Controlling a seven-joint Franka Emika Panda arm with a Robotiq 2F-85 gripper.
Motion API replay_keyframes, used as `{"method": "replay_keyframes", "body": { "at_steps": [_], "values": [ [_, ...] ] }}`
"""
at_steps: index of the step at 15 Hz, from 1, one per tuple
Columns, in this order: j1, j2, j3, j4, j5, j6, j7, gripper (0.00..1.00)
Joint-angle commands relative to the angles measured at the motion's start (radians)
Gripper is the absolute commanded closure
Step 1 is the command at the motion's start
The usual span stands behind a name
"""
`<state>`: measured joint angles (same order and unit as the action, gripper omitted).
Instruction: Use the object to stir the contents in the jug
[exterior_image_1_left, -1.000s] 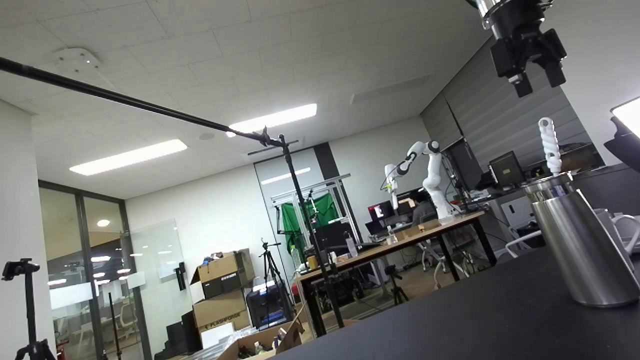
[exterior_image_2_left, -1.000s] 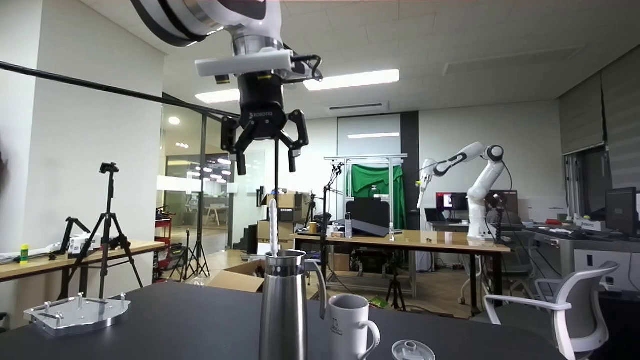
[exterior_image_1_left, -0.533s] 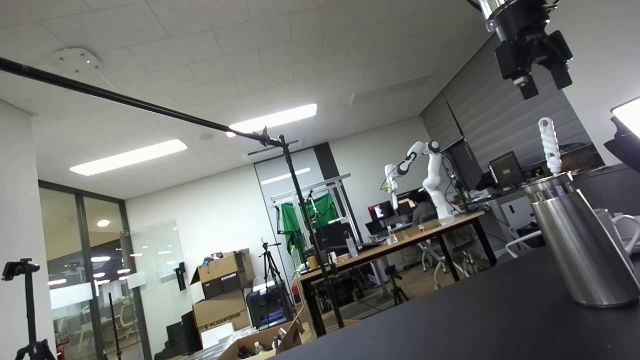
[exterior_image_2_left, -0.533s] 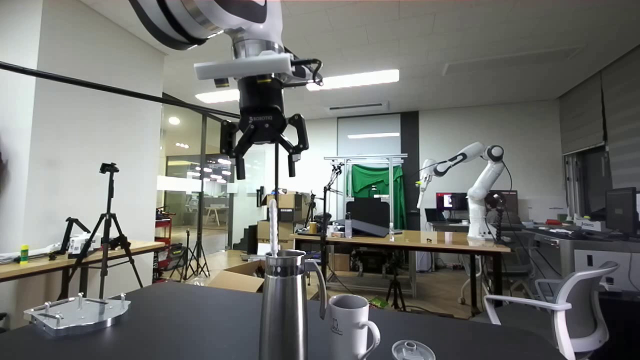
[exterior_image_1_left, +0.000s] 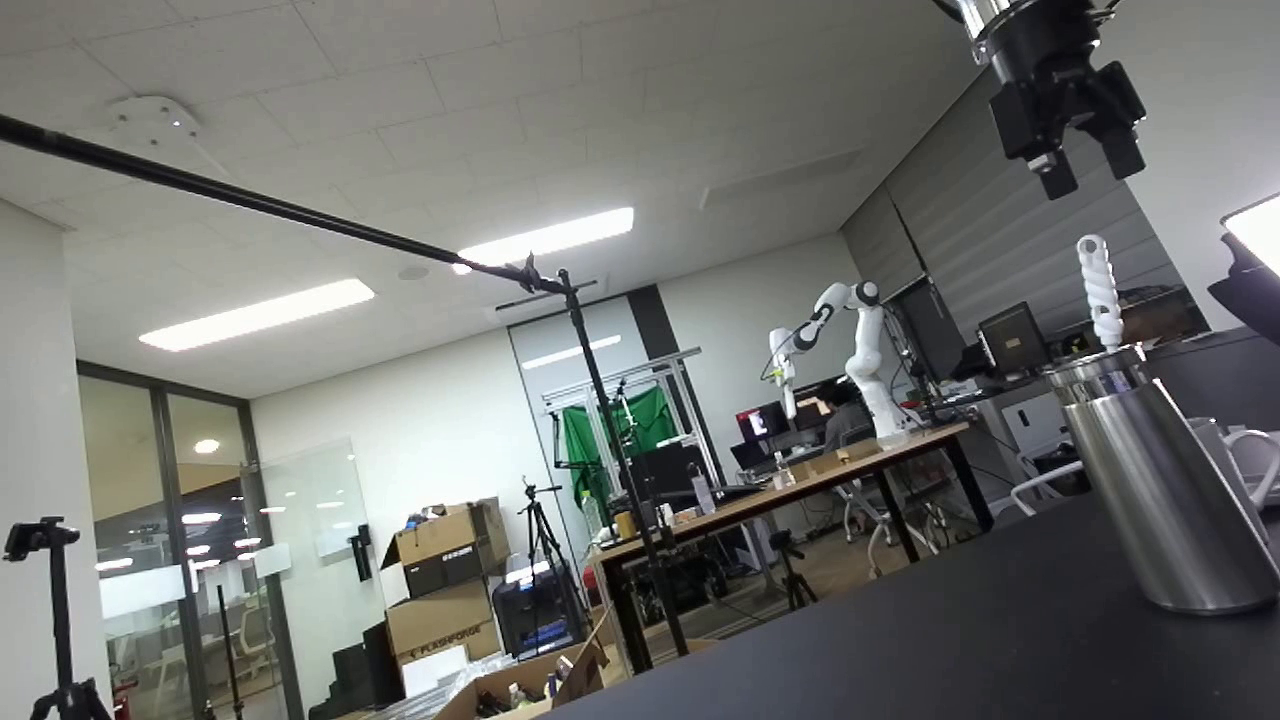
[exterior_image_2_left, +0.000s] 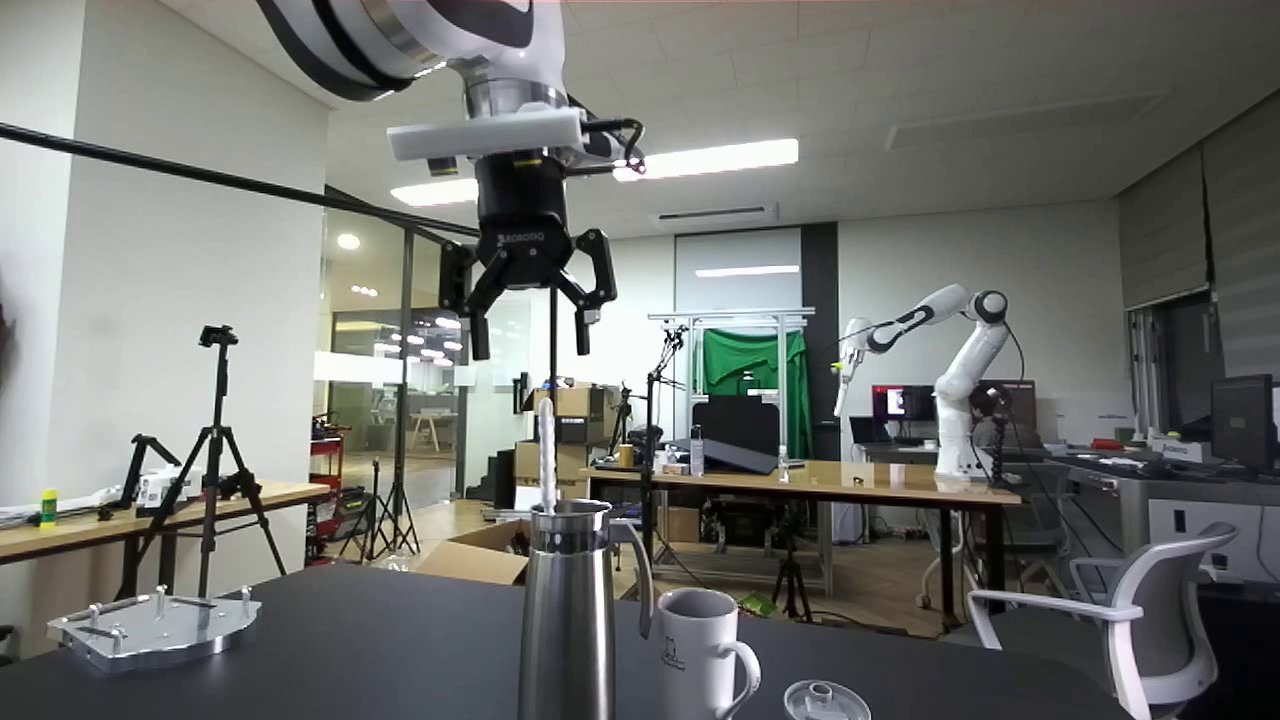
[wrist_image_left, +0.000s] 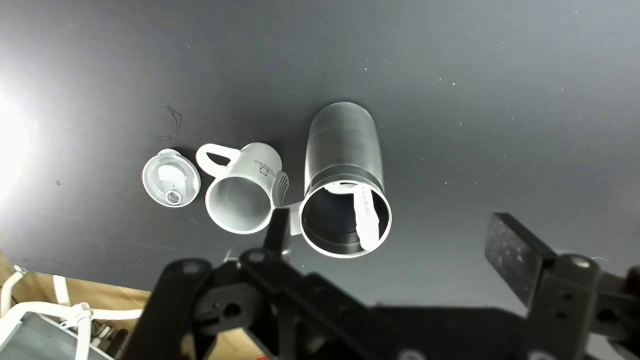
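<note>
The jug (exterior_image_2_left: 568, 630) is a brushed steel cylinder with a steel handle, standing upright on the black table; it also shows in an exterior view (exterior_image_1_left: 1170, 490) and in the wrist view (wrist_image_left: 343, 140). The object (exterior_image_1_left: 1100, 290) is a white twisted stick that rises out of the jug's mouth, leaning on the rim; it also shows in an exterior view (exterior_image_2_left: 547, 455) and the wrist view (wrist_image_left: 367, 220). Its lower end is hidden inside the jug. My gripper (exterior_image_2_left: 532, 343) is open and empty, pointing down above the stick's top with a gap between; it also shows in an exterior view (exterior_image_1_left: 1095, 172).
A white mug (exterior_image_2_left: 690, 650) stands close beside the jug on its handle side, with a clear lid (exterior_image_2_left: 825, 703) beyond it. A metal plate with pegs (exterior_image_2_left: 155, 630) lies at the table's far left. A chair (exterior_image_2_left: 1160, 620) stands past the table edge.
Over the first half second my gripper has moved slightly down, and a little to the right in an exterior view. It has held still since then. The jug and stick have not moved.
</note>
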<state>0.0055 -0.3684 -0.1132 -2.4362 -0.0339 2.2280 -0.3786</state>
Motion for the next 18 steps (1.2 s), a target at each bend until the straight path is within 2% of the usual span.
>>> {"method": "replay_keyframes", "body": {
  "at_steps": [1,5,16,17,18],
  "values": [
    [-0.006,-0.004,0.001,-0.017,-0.001,0.048,0.018,0.00],
    [-0.003,0.001,-0.010,-0.064,0.015,0.175,0.005,0.00],
    [0.008,0.093,-0.013,-0.119,0.038,0.347,-0.014,0.00],
    [0.006,0.103,-0.011,-0.121,0.036,0.364,-0.009,0.25],
    [0.010,0.114,-0.012,-0.120,0.045,0.372,-0.015,0.26]
  ]
}}
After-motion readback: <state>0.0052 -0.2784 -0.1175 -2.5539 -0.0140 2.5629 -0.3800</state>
